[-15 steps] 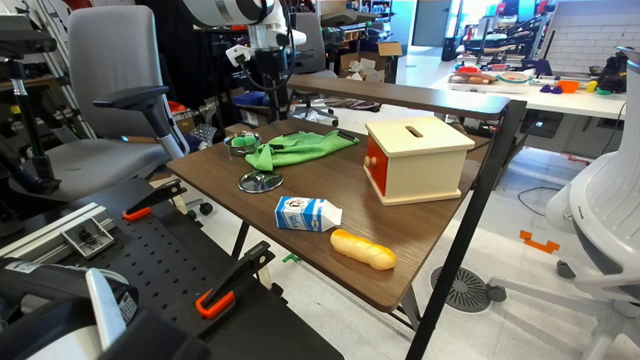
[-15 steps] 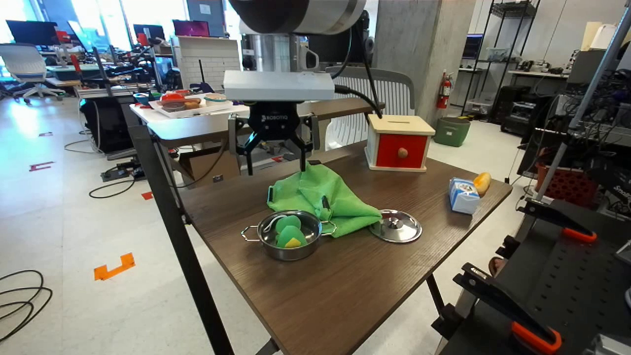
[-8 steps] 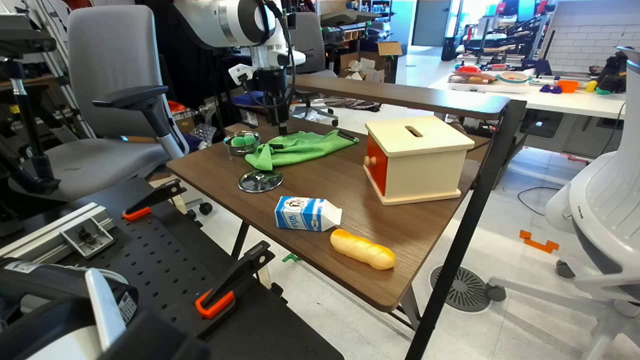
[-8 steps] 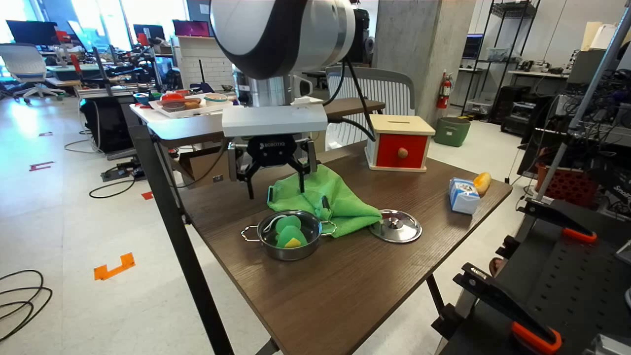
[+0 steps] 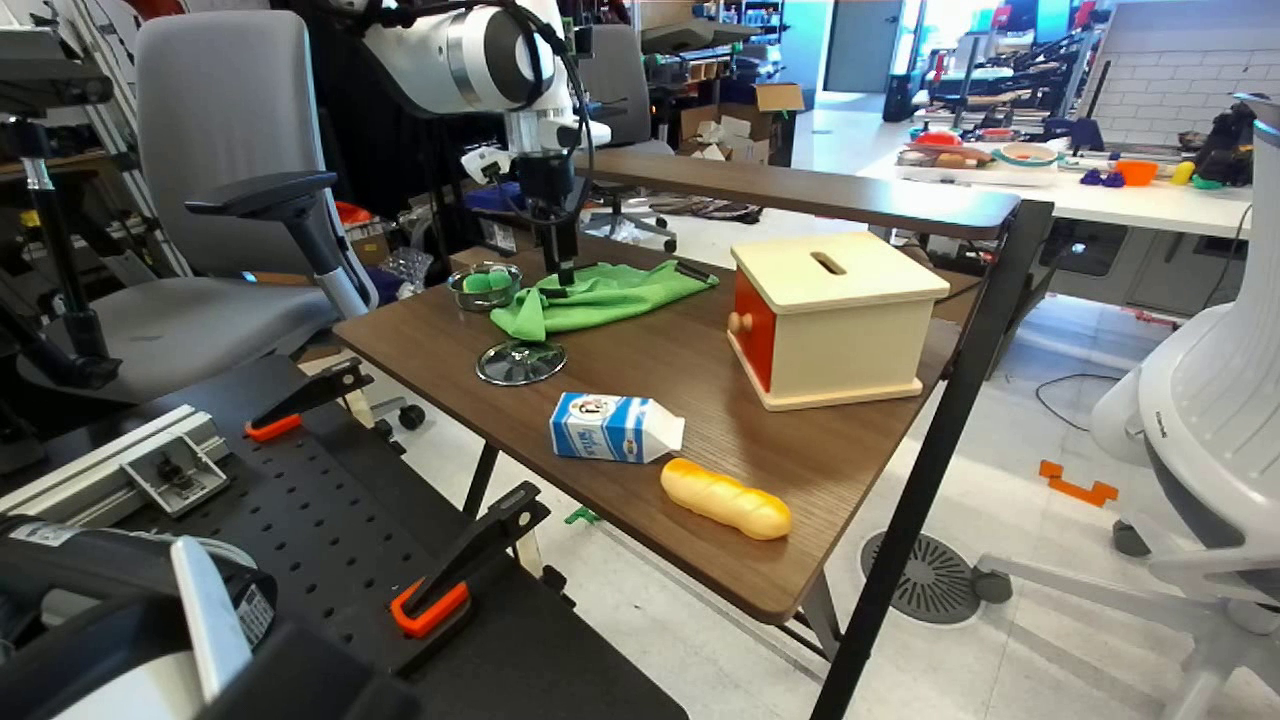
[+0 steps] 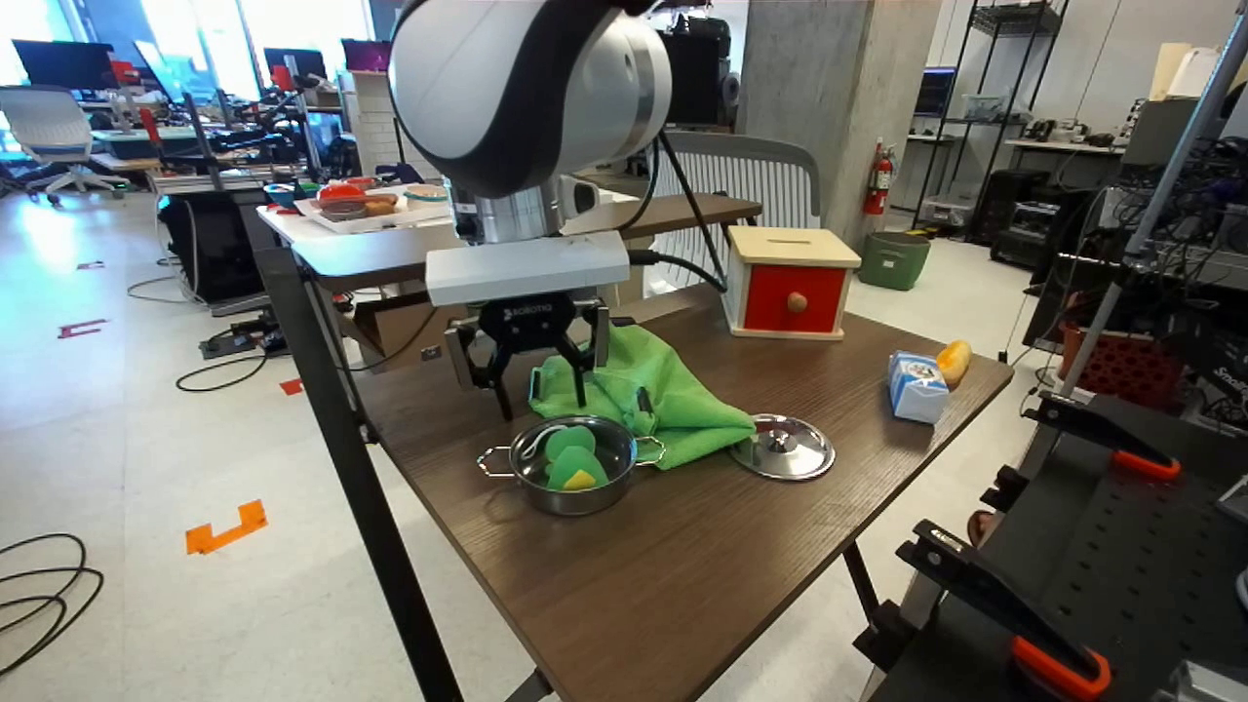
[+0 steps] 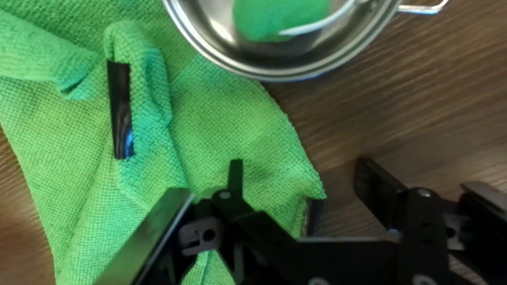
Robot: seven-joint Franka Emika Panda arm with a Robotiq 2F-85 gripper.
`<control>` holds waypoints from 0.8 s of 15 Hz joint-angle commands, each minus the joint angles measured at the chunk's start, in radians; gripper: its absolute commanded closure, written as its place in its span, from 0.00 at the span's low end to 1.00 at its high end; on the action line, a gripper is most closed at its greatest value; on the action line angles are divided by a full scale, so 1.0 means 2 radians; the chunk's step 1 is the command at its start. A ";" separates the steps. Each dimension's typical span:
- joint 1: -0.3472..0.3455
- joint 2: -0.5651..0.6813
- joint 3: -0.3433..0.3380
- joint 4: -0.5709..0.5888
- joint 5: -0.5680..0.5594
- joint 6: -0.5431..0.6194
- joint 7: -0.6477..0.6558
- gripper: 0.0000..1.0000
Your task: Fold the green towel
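Observation:
The green towel (image 6: 653, 380) lies crumpled on the brown table (image 6: 663, 575), with small black strips on its edges; it also shows in an exterior view (image 5: 630, 298). In the wrist view the towel (image 7: 229, 114) has raised folds on its left part. My gripper (image 6: 544, 406) is open and empty, pointing down low over the towel's edge, just behind the pot. In the wrist view one finger of the gripper (image 7: 298, 170) is over the cloth and the other over bare wood. A towel corner with a black strip (image 7: 313, 215) lies between them. Whether the fingertips touch anything I cannot tell.
A metal pot (image 6: 575, 502) holding green toys stands close beside the towel and gripper. A metal lid (image 6: 783, 448) touches or nearly touches the towel. A wooden box (image 5: 850, 350) with a red front, a milk carton (image 5: 605, 428) and a toy bread (image 5: 725, 498) are farther along the table.
My gripper has come down toward the table and slightly toward the pot, reaching the towel's edge. It has started to close. The towel and other objects have not moved.

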 commanded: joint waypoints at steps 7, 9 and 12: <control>0.009 0.007 -0.014 0.041 -0.030 -0.043 0.002 1.00; 0.008 0.003 -0.015 0.039 -0.035 -0.042 0.002 1.00; 0.008 -0.008 -0.020 0.035 -0.045 -0.041 0.001 1.00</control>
